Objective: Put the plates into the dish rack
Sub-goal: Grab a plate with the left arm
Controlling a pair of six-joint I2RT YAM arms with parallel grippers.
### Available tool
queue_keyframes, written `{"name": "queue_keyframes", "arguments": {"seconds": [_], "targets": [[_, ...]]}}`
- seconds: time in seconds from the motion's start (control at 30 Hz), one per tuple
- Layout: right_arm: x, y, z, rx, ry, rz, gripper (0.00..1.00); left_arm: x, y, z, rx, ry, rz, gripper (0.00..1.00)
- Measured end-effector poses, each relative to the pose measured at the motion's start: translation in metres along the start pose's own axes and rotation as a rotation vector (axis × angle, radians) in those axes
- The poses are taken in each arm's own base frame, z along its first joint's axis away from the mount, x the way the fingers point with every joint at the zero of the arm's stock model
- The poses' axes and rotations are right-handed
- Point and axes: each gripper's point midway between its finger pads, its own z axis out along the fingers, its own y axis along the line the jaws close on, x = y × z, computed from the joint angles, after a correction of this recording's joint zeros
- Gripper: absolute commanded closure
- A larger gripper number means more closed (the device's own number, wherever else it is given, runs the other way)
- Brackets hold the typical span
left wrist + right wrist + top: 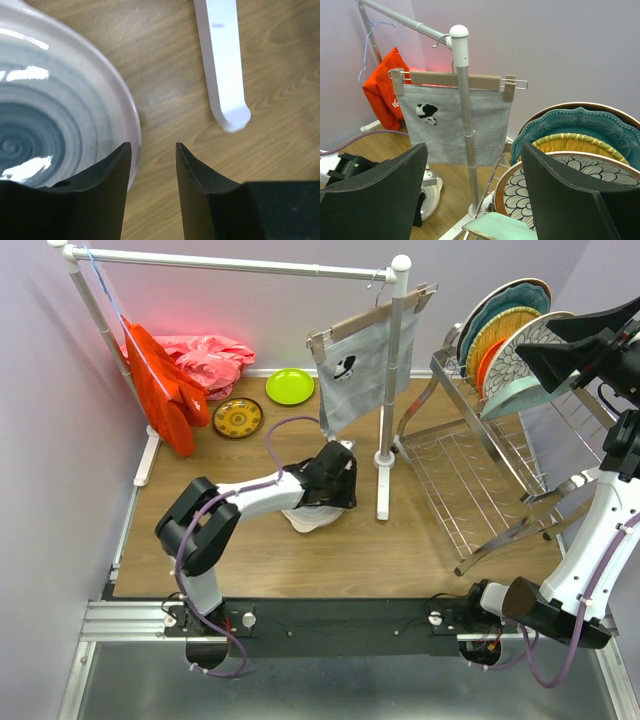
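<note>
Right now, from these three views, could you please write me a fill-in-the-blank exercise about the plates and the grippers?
1. The lime green plate lies flat on the ____, outside the dish rack.
2. The ringed plate under the left gripper has a ____ rim.
3. The jaws of the right gripper stand ____, with nothing between them.
4. The grey cloth hangs from a wooden ____.

Missing words: table; white; open; hanger.

white rail foot (222, 75) just r of left gripper (153, 148), ringed plate (50, 125) at l
</note>
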Motion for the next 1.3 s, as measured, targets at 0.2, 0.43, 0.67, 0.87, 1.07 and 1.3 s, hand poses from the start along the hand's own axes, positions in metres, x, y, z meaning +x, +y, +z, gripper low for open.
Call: {"name": "queue_keyframes", "arguments": {"seconds": [0.2, 0.43, 0.67, 0.87, 1.07, 1.3], "targets": [[0.004, -0.001, 0.000, 0.003, 0.011, 0.007, 0.15, 0.009, 0.014, -0.054, 0.046, -0.082, -0.033, 0.40], [0.009, -0.002, -0.001, 0.008, 0.025, 0.007, 0.15, -0.023, 0.101, -0.119, 0.031, -0.357, -0.236, 0.34], [0.014, -0.003, -0.002, 0.011, 0.036, 0.025, 0.15, -0.008, 0.158, -0.092, -0.017, -0.246, -0.305, 0.42], [0.017, -0.002, -0.003, 0.014, 0.045, 0.035, 0.15, -0.029, 0.178, -0.070, -0.037, -0.192, -0.254, 0.53], [0.016, 0.006, -0.006, 0.015, 0.050, 0.024, 0.14, -0.034, 0.194, -0.049, -0.075, -0.119, -0.209, 0.59], [0.017, 0.006, -0.006, 0.016, 0.053, 0.028, 0.14, -0.023, 0.193, -0.042, -0.105, -0.066, -0.160, 0.83]]}}
